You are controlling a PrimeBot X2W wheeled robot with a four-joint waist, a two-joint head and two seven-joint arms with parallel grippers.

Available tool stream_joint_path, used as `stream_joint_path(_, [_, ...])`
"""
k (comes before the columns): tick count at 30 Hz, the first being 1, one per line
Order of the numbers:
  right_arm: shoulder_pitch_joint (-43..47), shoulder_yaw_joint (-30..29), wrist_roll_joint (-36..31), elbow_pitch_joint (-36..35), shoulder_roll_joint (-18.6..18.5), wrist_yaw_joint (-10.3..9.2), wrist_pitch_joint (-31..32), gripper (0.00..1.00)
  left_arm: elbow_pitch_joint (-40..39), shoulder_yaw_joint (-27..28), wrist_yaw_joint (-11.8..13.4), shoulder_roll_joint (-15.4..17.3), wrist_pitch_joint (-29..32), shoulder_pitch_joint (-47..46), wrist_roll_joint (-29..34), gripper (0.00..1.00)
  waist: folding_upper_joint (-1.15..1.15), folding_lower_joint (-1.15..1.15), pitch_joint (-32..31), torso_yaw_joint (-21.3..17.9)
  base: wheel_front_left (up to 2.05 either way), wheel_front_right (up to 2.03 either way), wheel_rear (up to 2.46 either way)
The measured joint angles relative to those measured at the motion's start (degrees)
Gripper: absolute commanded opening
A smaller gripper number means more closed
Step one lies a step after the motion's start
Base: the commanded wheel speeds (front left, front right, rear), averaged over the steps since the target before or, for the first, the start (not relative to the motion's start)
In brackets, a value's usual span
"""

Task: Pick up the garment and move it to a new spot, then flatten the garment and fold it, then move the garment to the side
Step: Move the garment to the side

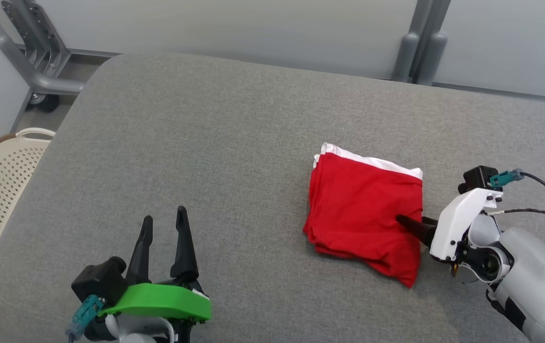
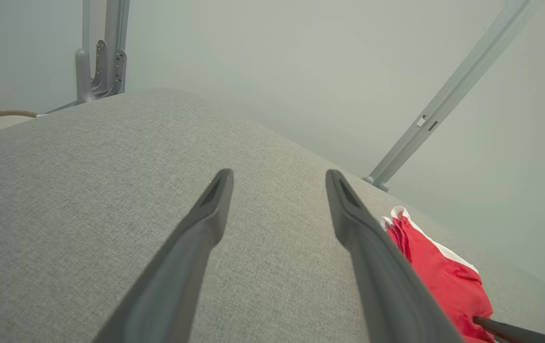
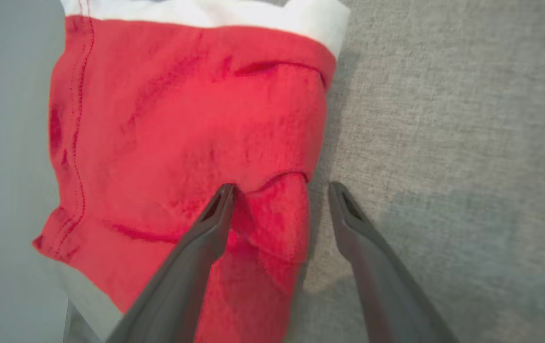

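**Folded garment right of centre, both grippers open**

Red garment (image 1: 365,209) w/ white band along its far edge lies folded on grey table (image 1: 234,143), right of centre. R gripper (image 3: 282,186) is at the garment's right edge, jaws spread wide. One finger is on the red fabric, the other over bare table just beside the edge, w/ a small fold of cloth between them; nothing clamped. L gripper (image 1: 164,214) is near-left, well apart from garment, fingers wide apart over bare table, holding nothing. Pale perforated basket (image 1: 0,186) sits beside table's left edge.
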Motion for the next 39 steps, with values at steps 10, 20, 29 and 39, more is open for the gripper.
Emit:
stream_joint_path(10, [-2.67,0.35,0.29,3.36,3.42,0.00,-0.73,0.29,0.54,0.34,-0.21,-0.11,-0.53,-0.72,-0.02,1.00,0.00,0.00,0.86,0.65,0.00,0.00,0.00])
stream_joint_path(20, [-3.82,2.87,-0.67,1.43,1.75,0.01,-1.72,0.00,0.88,0.38,-0.23,-0.11,-0.79,-0.75,-0.03,1.00,0.00,0.00,0.00,-1.51,0.00,0.00,0.00])
stream_joint_path(29, [-3.86,5.88,-0.94,-4.55,-2.80,0.01,2.63,0.00,0.45,0.20,-0.22,0.08,-0.81,-0.46,-0.04,1.00,0.00,0.00,-1.18,-6.15,0.00,0.00,0.00])
stream_joint_path(39, [-4.42,6.65,-2.69,-10.83,-9.47,0.01,8.65,0.00,0.18,-0.57,-0.34,-0.12,-0.74,-0.42,-0.03,1.00,0.00,0.00,-2.18,-14.98,0.00,0.00,0.00])
